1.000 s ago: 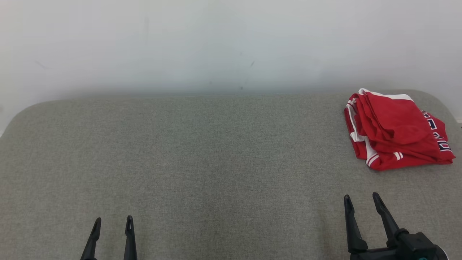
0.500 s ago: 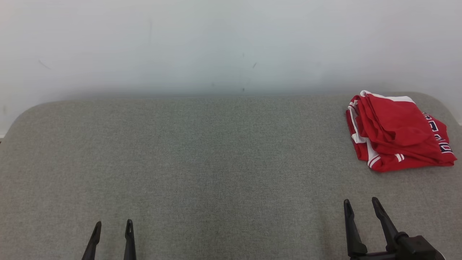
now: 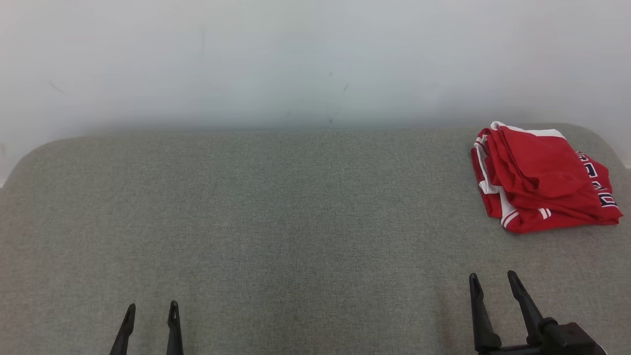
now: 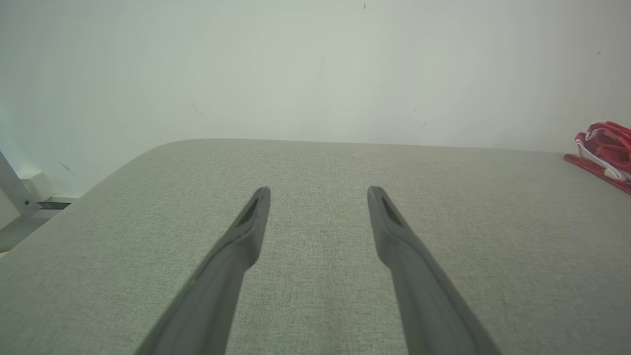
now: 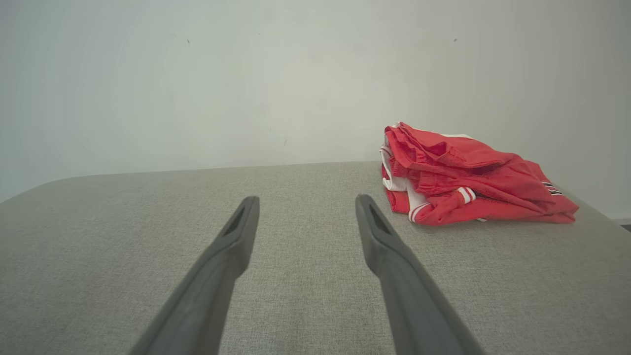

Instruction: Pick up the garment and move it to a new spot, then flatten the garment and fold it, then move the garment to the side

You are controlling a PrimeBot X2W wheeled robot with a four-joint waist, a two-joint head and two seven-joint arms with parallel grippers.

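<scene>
I saw the red garment (image 3: 540, 180) lying bunched at the far right corner of the counter (image 3: 296, 207), apart from my right jaws; left jaws and right jaws both stood open, empty.

The surface (image 3: 276, 212) is matt, coarse-woven grey cloth; the garment (image 3: 540, 180) is smooth red fabric with white trim; the fingers (image 5: 394, 276) look matt dark plastic.

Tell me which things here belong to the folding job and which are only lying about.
For the job:
red garment, bunched at the far right
left gripper, open
right gripper, open

Only around:
grey table underneath
white wall
metal frame beside the table
</scene>
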